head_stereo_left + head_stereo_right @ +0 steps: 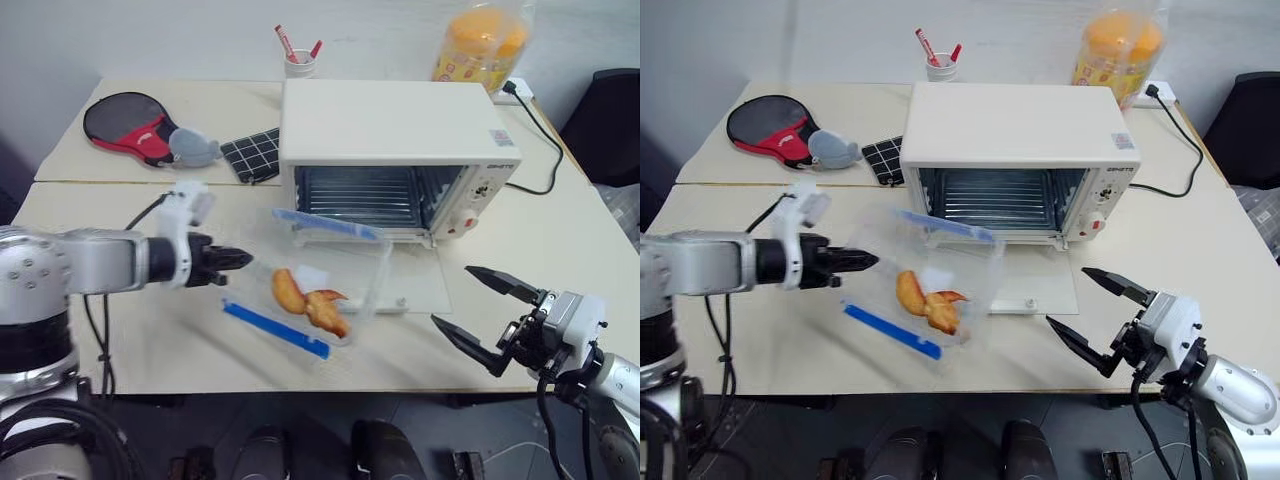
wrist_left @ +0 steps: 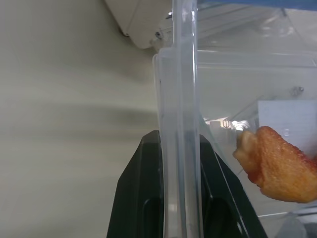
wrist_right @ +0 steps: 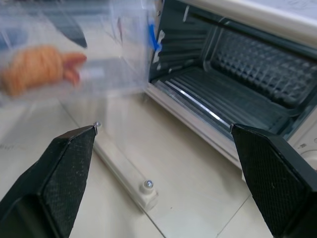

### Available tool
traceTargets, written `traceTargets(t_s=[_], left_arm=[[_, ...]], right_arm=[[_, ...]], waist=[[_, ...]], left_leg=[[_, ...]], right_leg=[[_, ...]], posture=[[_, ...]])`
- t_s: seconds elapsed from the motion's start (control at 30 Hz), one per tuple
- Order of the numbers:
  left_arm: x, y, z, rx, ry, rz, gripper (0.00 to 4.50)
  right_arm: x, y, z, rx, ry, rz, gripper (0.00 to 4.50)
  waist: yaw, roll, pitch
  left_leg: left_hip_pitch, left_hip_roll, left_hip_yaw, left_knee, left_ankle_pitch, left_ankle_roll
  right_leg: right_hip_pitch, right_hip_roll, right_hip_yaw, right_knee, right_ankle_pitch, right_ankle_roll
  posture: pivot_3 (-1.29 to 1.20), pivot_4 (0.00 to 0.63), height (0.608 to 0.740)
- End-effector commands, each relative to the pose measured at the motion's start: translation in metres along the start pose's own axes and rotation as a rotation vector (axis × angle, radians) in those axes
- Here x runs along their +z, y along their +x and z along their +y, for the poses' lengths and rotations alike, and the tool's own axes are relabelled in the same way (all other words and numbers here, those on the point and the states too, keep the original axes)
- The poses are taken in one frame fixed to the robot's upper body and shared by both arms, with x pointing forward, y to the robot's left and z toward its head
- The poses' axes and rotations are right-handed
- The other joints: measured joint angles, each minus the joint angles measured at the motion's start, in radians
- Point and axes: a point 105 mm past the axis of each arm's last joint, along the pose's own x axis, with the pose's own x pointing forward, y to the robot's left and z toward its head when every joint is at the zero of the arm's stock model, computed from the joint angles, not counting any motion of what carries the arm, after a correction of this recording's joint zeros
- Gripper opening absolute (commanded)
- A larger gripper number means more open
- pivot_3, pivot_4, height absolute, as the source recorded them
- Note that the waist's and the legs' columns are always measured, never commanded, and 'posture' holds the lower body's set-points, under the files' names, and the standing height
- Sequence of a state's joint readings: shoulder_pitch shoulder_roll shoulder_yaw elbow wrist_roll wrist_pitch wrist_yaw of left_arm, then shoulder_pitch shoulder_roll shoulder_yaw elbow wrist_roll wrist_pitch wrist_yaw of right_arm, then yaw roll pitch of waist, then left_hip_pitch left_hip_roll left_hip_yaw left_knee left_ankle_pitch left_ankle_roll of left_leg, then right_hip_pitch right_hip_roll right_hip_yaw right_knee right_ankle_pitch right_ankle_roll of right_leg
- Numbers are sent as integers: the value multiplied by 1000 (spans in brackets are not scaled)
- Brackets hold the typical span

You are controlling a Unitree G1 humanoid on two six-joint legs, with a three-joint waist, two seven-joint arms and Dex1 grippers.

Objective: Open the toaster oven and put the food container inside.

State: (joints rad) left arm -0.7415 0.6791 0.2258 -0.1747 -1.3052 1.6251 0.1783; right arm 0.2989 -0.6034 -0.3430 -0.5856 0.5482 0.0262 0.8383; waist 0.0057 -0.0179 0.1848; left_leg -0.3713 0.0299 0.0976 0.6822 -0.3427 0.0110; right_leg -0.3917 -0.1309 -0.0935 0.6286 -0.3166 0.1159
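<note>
With the toaster oven (image 1: 400,160) door already down, the left gripper (image 1: 235,262) pinched the food container (image 1: 315,290) aloft just before the opening, insertion remaining; the right gripper (image 1: 488,315) stood spread wide.

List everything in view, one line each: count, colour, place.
oven: 1, cream-white, table centre, door open flat.
container: 1, clear with blue clips, orange-brown food inside, held tilted in front of the oven.
jar: 1, orange-filled, behind the oven.
cup: 1, white, with red pens, behind the oven.
paddle: 1, red and black, far left of the table.
grey object: 1, beside the paddle.
checked cloth: 1, black, left of the oven.
cord: 1, black, right of the oven.
table: 1, beige.
left gripper: shut on container's edge.
right gripper: open, empty, front right.
</note>
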Motion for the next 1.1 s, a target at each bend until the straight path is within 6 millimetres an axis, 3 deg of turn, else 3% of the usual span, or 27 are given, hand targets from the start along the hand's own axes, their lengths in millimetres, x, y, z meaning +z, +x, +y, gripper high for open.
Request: traceTargets(t_s=[0.03,0.2,0.37,0.73,0.9,0.97,1.03,1.1], left_arm=[[16,10,-12,-17,1,-52,302],[31,34,-21,13,-41,-87,302],[30,46,-31,-1,-23,-60,302],[31,46,-40,-48,11,-77,3662],[41,16,-42,-160,137,-140,3662],[38,1,-31,-190,208,-123,3662],[27,-13,-14,-208,329,-76,3698],[12,-23,1,-246,364,12,3279]], right_arm=[[17,0,3,-48,-38,-35,4500],[20,1,6,-91,-39,-34,4500],[21,1,8,-125,-44,-38,4500],[14,-10,10,-166,-44,-18,4500],[18,-23,-3,-221,-1,-19,4500],[21,-27,-2,-184,52,-12,4500],[19,-33,7,-102,156,30,4118],[13,-36,20,-14,262,95,3534]], waist=[[-2,0,0],[8,0,0],[16,0,0],[20,0,0],[12,0,0],[7,0,0],[5,1,0],[6,2,1]], left_leg=[[0,0,0,0,0,0],[0,-1,1,1,1,0],[0,-1,1,1,1,0],[1,-1,1,1,2,0],[1,-1,2,1,2,-1],[1,-1,2,0,2,-3],[2,-1,2,-1,2,-4],[3,0,3,-2,1,-5]], right_leg=[[0,0,0,0,0,0],[0,1,-6,0,0,0],[0,2,-6,0,0,0],[1,1,-7,0,0,0],[0,4,-7,0,0,0],[0,6,-6,0,0,-1],[-1,7,-6,0,-1,-2],[-1,8,-6,-1,-2,-4]], posture=[[0,150,740],[0,150,740],[0,150,740],[0,150,740],[0,150,740],[0,150,740],[0,150,740],[0,150,740]])
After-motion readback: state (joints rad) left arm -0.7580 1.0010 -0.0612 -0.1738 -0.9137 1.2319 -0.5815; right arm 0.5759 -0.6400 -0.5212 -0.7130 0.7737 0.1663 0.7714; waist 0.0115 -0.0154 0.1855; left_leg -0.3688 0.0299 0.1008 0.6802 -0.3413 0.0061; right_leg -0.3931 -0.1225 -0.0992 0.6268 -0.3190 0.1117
